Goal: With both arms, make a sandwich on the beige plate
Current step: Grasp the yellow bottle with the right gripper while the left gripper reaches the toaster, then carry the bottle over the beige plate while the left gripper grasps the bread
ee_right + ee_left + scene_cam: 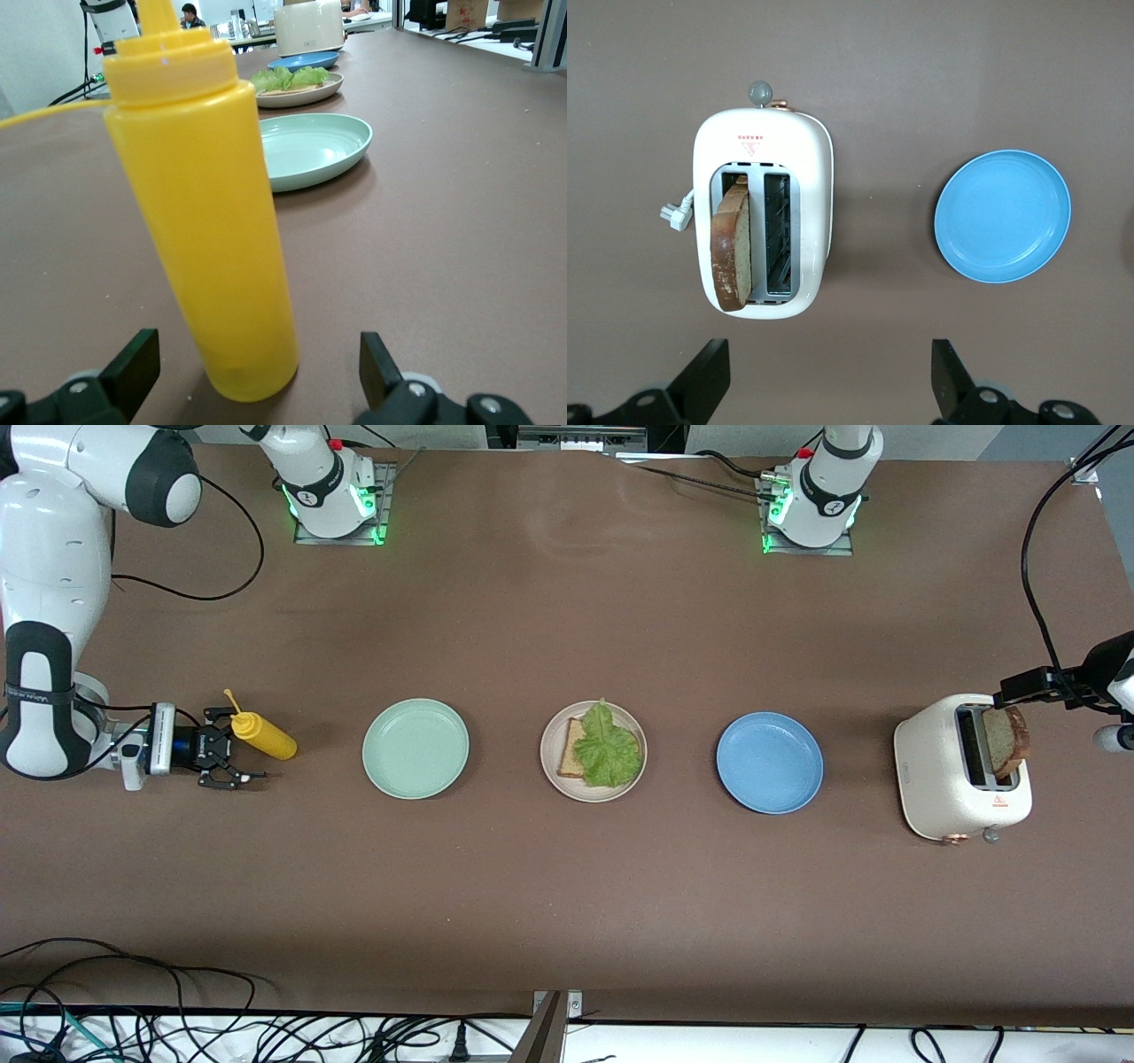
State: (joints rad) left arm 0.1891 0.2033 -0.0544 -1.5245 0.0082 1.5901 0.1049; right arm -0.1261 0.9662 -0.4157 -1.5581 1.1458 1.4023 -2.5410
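The beige plate [554, 775] sits mid-table with one tan bread slice [571, 749] on it and a ruffled green lettuce leaf [609, 747] on the slice. A second bread slice [1005, 741] stands in a slot of the white toaster [939, 779] and also shows in the left wrist view [732, 251]. My left gripper [830, 376] is open and empty, high over the table beside the toaster. My right gripper [232, 748] is open, its fingers on either side of the base of an upright yellow squeeze bottle [208, 212], not touching it.
A mint-green plate [415, 747] lies between the bottle [264, 736] and the beige plate. A blue plate [769, 762] lies between the beige plate and the toaster. The toaster [764, 212] has a lever knob [760, 91]. Cables run along the table's edges.
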